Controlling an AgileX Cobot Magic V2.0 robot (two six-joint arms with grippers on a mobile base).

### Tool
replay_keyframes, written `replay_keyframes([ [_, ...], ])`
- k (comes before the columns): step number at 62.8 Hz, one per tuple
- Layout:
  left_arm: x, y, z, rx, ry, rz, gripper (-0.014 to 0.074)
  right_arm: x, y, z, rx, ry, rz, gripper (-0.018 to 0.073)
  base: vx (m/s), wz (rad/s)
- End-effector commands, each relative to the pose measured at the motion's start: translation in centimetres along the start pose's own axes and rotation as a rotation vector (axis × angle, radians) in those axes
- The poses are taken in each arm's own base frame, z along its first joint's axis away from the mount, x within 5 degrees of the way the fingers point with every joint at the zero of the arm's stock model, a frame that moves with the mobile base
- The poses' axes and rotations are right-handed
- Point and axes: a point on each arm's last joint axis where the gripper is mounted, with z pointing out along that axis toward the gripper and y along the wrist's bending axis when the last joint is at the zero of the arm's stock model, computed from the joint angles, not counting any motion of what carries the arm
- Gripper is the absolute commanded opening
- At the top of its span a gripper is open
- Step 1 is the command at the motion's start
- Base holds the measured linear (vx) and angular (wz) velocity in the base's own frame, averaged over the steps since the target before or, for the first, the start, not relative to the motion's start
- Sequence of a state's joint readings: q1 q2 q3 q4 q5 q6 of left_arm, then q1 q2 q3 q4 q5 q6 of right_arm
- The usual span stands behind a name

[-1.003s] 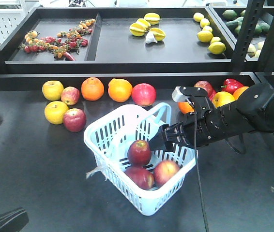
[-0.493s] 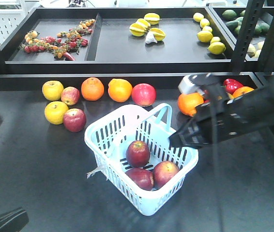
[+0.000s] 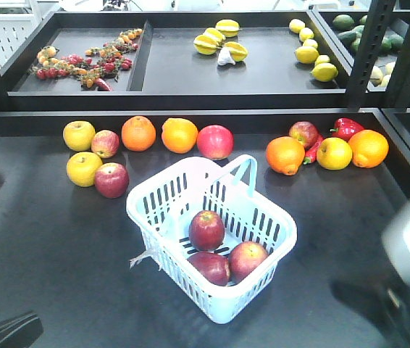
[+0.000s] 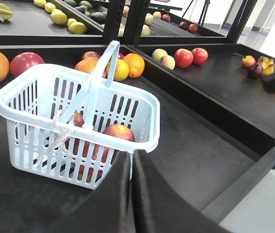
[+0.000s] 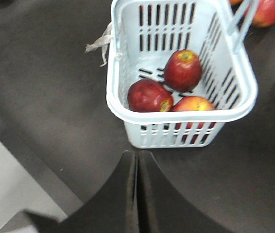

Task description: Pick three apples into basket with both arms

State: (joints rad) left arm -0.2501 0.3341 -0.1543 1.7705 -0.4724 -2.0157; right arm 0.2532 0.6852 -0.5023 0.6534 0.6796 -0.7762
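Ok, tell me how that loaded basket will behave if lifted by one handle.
The basket would probably tilt, since only one hoop handle stands up. The three apples lie loose, so they'd likely roll. Its slotted plastic walls may flex.

Oranges (image 3: pixel 139 133), yellow apples (image 3: pixel 79 135) — and lemons (image 3: pixel 324 71) on the shelf.

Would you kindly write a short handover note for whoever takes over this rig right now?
Left gripper: fingers shut, empty, beside the basket.
Right gripper: fingers shut, empty, above the counter just outside the basket's rim.
Three apples, all inside the basket: one dark red, a second dark red, one with a yellow-orange blush.
Done: all three apples are in.
Left: nothing to pick; apparently only parking the arms.
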Motion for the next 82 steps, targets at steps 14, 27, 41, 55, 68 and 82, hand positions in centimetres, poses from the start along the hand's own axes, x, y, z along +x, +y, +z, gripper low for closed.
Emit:
replay_keyframes([
  [14,-0.8,-0.1,0.0,-0.003,-0.018,0.005,-0.0007,3.9,1.2,-3.0,0.159,-0.306,0.017,-0.0001,0.0,0.0],
  [27,-0.8,-0.2,0.0,0.005,-0.014,0.005,-0.0007,4.0,1.4,-3.3,0.167,-0.319,-0.002,-0.0001,0.0,0.0],
  [41,-0.8,-0.2,0.0,0.005,-0.014,0.005,-0.0007,4.0,1.4,-3.3,0.167,-0.319,-0.003,-0.0001,0.0,0.0],
  [55,-0.8,-0.2,0.0,0.005,-0.014,0.005,-0.0007,4.0,1.4,-3.3,0.167,-0.319,-0.003,-0.0001,0.0,0.0],
  [68,-0.8,-0.2,0.0,0.007,-0.015,0.0,-0.0007,4.0,1.4,-3.3,0.167,-0.319,-0.003,-0.0001,0.0,0.0],
  [82,-1.8,-0.5,-0.1,0.053,-0.131,-0.244,-0.0007,4.0,1.4,-3.3,0.167,-0.319,-0.003,-0.0001,0.0,0.0],
])
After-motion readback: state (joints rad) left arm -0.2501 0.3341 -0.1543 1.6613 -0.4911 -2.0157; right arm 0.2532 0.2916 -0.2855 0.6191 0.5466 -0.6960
